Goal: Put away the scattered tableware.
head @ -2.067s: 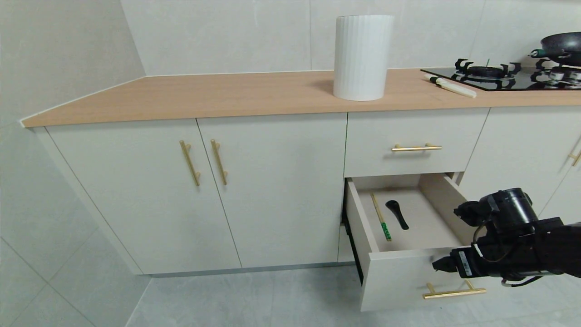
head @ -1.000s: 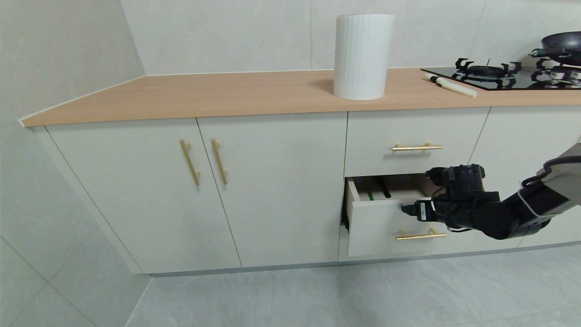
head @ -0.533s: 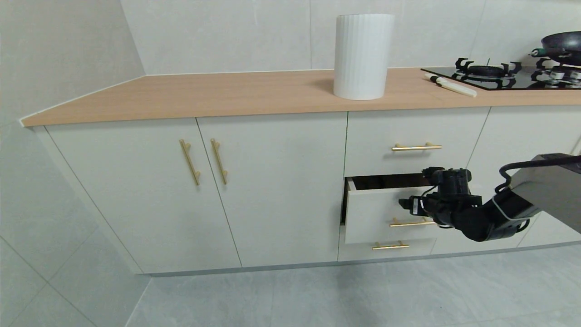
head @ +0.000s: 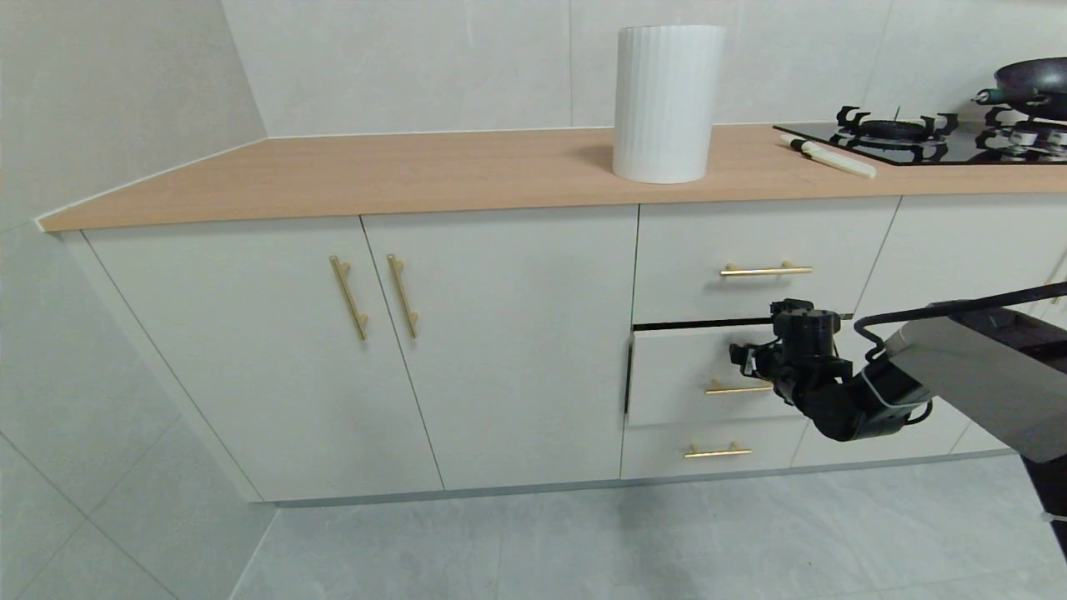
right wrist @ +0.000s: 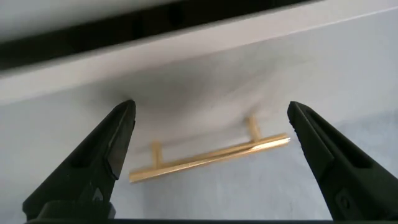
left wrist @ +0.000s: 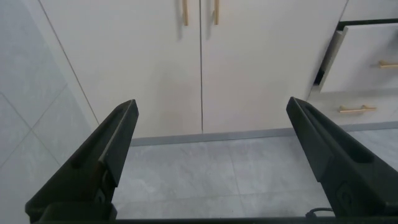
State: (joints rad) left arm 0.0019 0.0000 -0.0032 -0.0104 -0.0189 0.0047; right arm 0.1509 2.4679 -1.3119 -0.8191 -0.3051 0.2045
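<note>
Right gripper (head: pixel 744 360) spread wide, holding nothing, at the drawer (head: pixel 675 385) front over its handle (right wrist: pixel 208 155); contact unclear. Handle runs level, side to side. Drawer slightly ajar. Left gripper (left wrist: pixel 211 102) spread, empty.

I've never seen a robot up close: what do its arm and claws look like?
The right arm has a grey shell ending in a rounded black wrist, with a thin black cable along it. The left gripper and right gripper each have two black, tapering fingers.

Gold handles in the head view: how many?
5: left door handle, right door handle, top drawer handle, middle drawer handle, bottom drawer handle. The right arm may hide another.
</note>
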